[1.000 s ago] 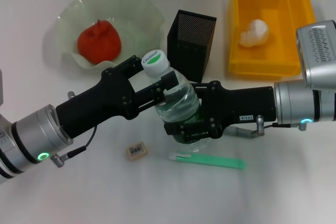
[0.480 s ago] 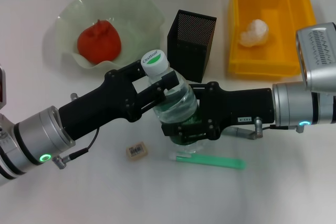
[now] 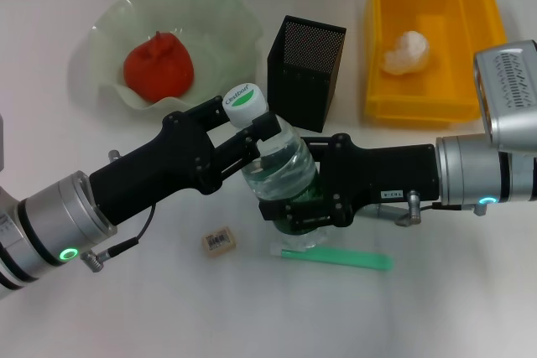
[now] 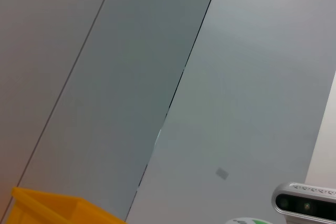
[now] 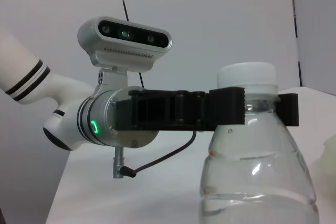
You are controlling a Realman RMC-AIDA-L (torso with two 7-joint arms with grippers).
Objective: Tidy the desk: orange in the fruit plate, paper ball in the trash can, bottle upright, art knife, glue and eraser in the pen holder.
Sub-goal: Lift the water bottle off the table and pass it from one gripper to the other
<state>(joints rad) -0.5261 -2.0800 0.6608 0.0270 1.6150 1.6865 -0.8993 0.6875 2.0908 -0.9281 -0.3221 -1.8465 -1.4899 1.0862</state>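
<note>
We hold the bottle [image 3: 281, 175] near upright at the desk's [image 3: 470, 291] centre, in front of the pen holder [image 3: 305, 71]: our left gripper [image 3: 252, 133] is clamped at its neck below the cap, our right gripper [image 3: 294, 207] closed around its lower body. If one lets go early or they pull unevenly, we judge the bottle could tip onto the green knife [image 3: 336, 256] or the eraser [image 3: 218, 241].

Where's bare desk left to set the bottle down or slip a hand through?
Free: the desk strip in front of the eraser, and the patch right of the green stick, under the right arm. Crowded: the middle, where left gripper and right gripper clamp the bottle before the pen holder.
</note>
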